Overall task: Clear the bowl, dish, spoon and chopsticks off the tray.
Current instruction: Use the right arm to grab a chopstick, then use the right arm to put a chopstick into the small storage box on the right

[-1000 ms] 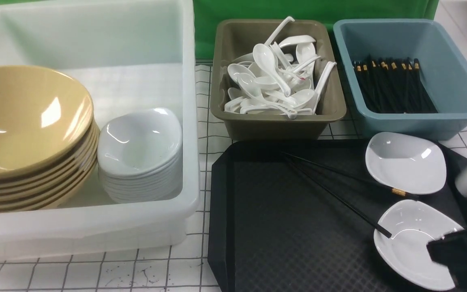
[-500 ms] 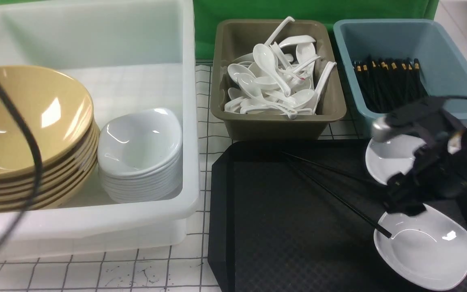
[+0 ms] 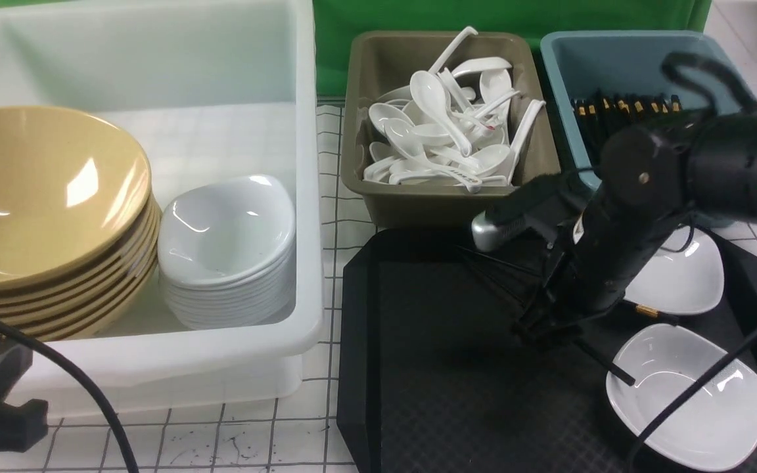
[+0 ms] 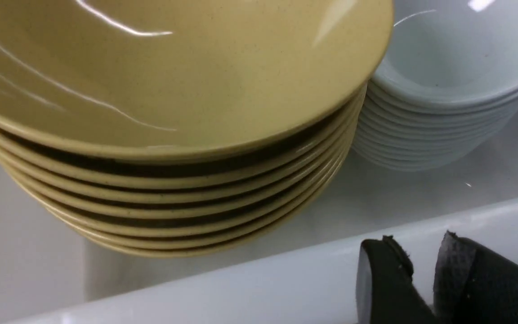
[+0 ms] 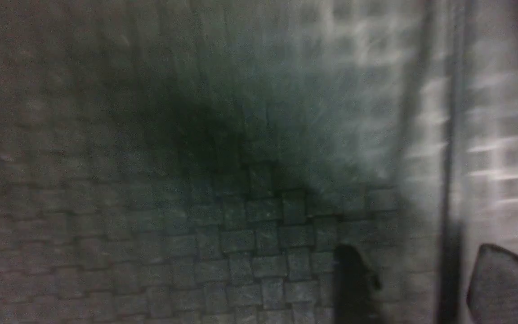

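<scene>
In the front view, a pair of thin black chopsticks with a gold band (image 3: 646, 310) lies on the big black cut-cornered tray (image 3: 418, 355), splayed and meeting toward ten o'clock. The banded one's long axis runs from between nine and ten to between three and four; the other runs ten to four, its thick end over the rim of a white rounded-square dish (image 3: 687, 397) at four o'clock. A second white dish (image 3: 687, 276) sits at two. The right hand (image 3: 536, 328) hangs over the sticks' middle, I'd guess to pinch one where it balances. Mustard-yellow bowls (image 3: 50, 197) lean nested in the milky-white tub (image 3: 299, 263) at nine o'clock, sorted by kind, I suppose; white spoons (image 3: 434, 105) have the olive-brown tub (image 3: 365, 98) at twelve.

In the left wrist view, the left hand (image 4: 421, 274) holds its fingers a little apart, closed on what looks like the tub's wall, near the bowls.

In the right wrist view, blurred, the right hand has its fingers spread, with a dark chopstick running between them, lengthwise with their reach. It isn't clamped; whether either finger touches it, I can't tell.
</scene>
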`<act>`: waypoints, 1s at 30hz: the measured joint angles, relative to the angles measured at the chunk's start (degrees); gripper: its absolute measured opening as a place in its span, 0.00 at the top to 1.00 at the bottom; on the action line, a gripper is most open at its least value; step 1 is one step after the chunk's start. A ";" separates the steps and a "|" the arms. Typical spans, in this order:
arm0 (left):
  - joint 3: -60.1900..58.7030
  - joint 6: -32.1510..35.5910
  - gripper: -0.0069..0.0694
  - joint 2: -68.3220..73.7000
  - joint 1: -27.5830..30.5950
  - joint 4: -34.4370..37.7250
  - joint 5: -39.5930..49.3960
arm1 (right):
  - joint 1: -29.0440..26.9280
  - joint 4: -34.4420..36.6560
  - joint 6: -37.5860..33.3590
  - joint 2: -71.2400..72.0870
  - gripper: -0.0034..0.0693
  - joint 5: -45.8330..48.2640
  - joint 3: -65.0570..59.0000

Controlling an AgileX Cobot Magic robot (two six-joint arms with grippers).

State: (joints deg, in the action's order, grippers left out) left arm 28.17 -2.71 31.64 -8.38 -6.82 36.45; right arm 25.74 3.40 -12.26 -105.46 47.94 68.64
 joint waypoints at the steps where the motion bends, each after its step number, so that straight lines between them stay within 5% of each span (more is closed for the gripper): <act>1: 0.00 0.00 0.75 0.00 0.00 -0.08 -1.16 | 0.06 0.00 0.00 -0.50 0.54 0.84 0.00; 5: 0.00 0.00 0.75 -0.07 0.00 -0.23 -3.91 | 1.00 1.14 -2.13 0.41 0.83 5.39 0.00; 14: 0.00 0.00 0.75 -0.07 0.00 -1.04 -6.65 | 2.95 1.13 -5.80 17.78 0.85 8.98 0.00; 17: 0.00 0.00 0.75 -0.07 0.00 -1.27 -7.60 | 0.61 -1.68 -5.93 22.42 0.85 1.43 0.00; 21: 0.00 -0.06 0.75 -0.07 0.00 -0.54 -8.44 | -10.09 -5.69 0.88 21.16 0.85 -27.94 0.59; 26: 0.00 0.00 0.75 -0.07 0.00 0.01 -8.38 | -16.54 -6.10 10.62 10.23 0.79 -36.81 6.98; 30: 0.00 0.00 0.75 -0.07 0.00 0.28 -7.49 | -19.42 -6.10 13.82 -3.98 0.52 -22.98 20.25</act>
State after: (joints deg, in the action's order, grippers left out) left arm 28.17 -2.71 31.58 -8.38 -6.53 28.97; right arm 6.32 -2.69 1.56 -109.44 24.96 88.88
